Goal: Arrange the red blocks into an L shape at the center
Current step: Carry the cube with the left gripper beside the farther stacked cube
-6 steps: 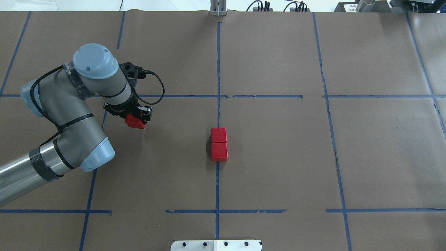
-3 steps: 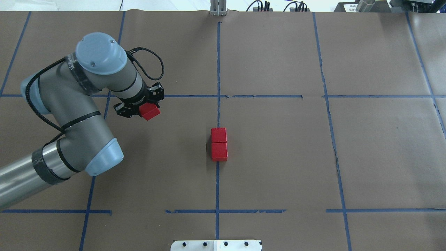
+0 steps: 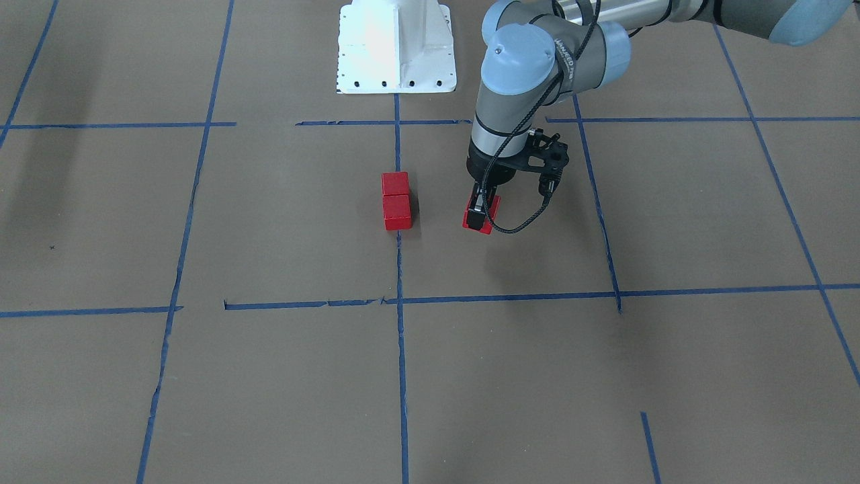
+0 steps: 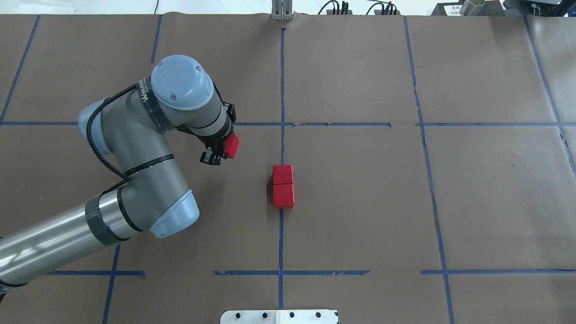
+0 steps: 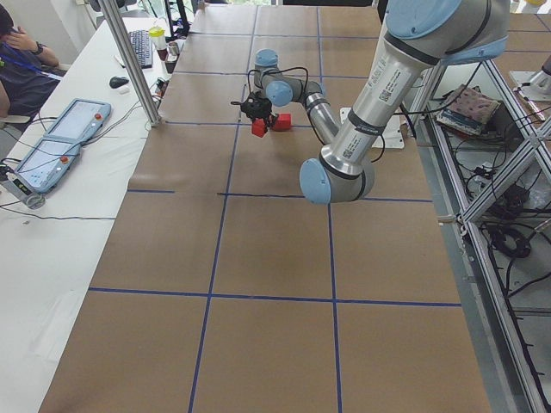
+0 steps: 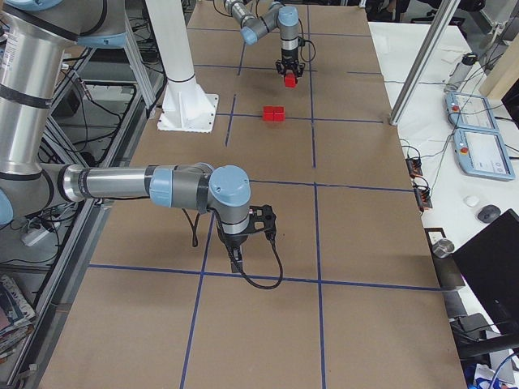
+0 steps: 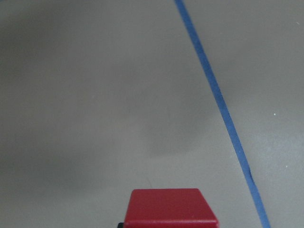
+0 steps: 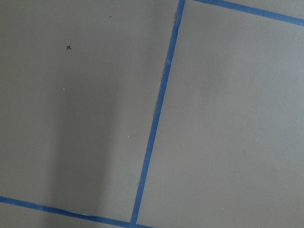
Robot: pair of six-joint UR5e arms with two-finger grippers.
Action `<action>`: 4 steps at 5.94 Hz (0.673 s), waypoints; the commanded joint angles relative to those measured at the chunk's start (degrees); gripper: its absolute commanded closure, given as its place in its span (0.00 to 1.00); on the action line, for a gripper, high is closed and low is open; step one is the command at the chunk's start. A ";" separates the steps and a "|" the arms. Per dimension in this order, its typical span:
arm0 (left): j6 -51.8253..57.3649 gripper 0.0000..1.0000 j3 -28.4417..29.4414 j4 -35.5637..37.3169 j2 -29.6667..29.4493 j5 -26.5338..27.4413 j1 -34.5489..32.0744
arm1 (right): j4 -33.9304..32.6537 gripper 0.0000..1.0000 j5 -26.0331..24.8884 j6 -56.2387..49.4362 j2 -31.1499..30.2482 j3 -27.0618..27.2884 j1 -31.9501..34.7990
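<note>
Two red blocks point(image 4: 282, 186) lie touching, one behind the other, on the vertical blue tape line in the center cell point(image 4: 351, 202). They also show in the front view point(image 3: 396, 201). My left gripper point(image 4: 223, 150) is shut on the third red block point(image 4: 232, 146), held low over the paper to the left of the pair, well apart from it. The front view shows this block point(image 3: 480, 216) between the fingers. The left wrist view shows its top point(image 7: 168, 209). My right gripper point(image 6: 236, 261) shows only in the right side view, far from the blocks. I cannot tell if it is open or shut.
The robot's white base point(image 3: 396, 47) stands on the near side of the center cell. Brown paper with blue tape lines point(image 4: 423, 135) covers the table. Control pendants point(image 5: 65, 142) and a metal post point(image 5: 133, 64) stand along the far edge. A person point(image 5: 17, 39) sits there.
My left arm has swung right toward the center pair with the red block in its gripper. The wrist has turned. The two center blocks have not moved.
</note>
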 commanded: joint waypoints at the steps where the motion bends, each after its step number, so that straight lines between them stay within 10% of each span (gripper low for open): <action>1: -10.41 0.73 10.35 0.00 -7.38 0.13 2.48 | 0.00 0.00 -0.01 0.00 0.06 0.25 0.00; 4: -15.41 0.73 11.02 -0.69 -7.42 0.13 6.10 | 0.00 0.00 -0.01 -0.09 -0.02 0.25 0.00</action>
